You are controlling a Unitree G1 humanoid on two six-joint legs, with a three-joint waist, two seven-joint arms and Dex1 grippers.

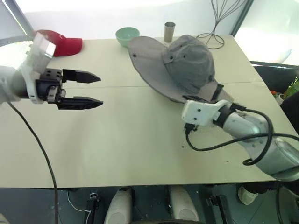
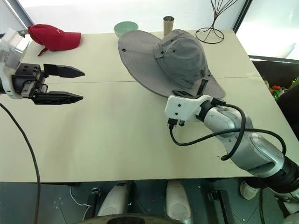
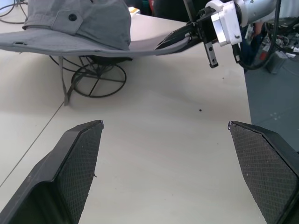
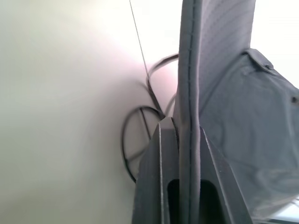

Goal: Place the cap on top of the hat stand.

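The cap point(image 1: 187, 65), a grey wide-brimmed sun hat, sits over the hat stand at the far right of the table. Of the stand, the round black wire base point(image 3: 98, 81) shows under the brim, and the crown hides the rest. A grey strap hangs from the brim to the table. My right gripper point(image 4: 180, 123) is shut on the near edge of the brim, which runs up between its fingers. My left gripper point(image 1: 100, 91) hangs open and empty above the table's left side, pointing toward the cap and well apart from it.
A red baseball cap point(image 1: 60, 43) lies at the back left. A green bowl point(image 1: 127, 35) and a metal cup point(image 1: 169, 30) stand behind the grey cap. A taller thin wire stand point(image 1: 215, 37) rises at the back right corner. The table point(image 1: 131, 140) ends just right of my right arm.
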